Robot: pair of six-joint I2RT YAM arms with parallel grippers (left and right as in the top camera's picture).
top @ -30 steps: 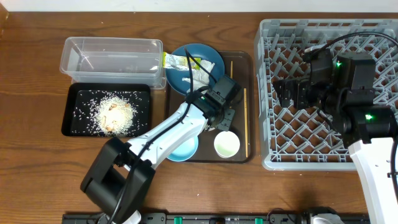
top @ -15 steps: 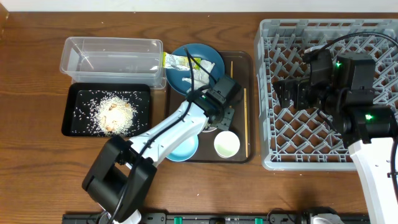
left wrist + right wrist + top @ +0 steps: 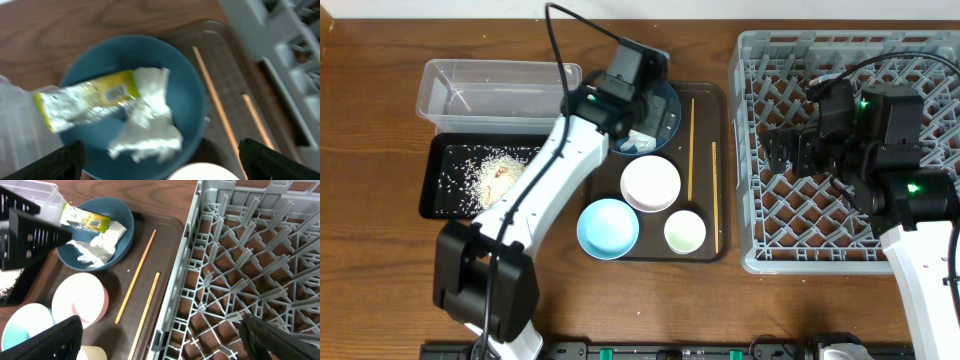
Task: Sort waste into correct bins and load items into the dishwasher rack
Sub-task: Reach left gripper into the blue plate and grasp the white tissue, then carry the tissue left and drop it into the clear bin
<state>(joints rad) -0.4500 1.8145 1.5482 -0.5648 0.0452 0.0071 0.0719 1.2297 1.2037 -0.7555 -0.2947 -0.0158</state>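
Left jaws are gaping over the large dark blue plate (image 3: 190, 90), right jaws gaping too; yellow-green printed snack wrapper (image 3: 85, 102) is overlapping crumpled white tissue (image 3: 150, 130), risking one pinch grabbing both

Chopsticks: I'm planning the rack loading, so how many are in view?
2. One chopstick lies on the brown tray, right of the white bowl; the second chopstick lies further right, nearest the rack. Both are fully visible; none seems hidden.

Nothing legible anywhere. The yellow-green snack wrapper (image 3: 85, 104) on the blue plate (image 3: 107, 57) carries a small printed patch, but it is too blurred to read.
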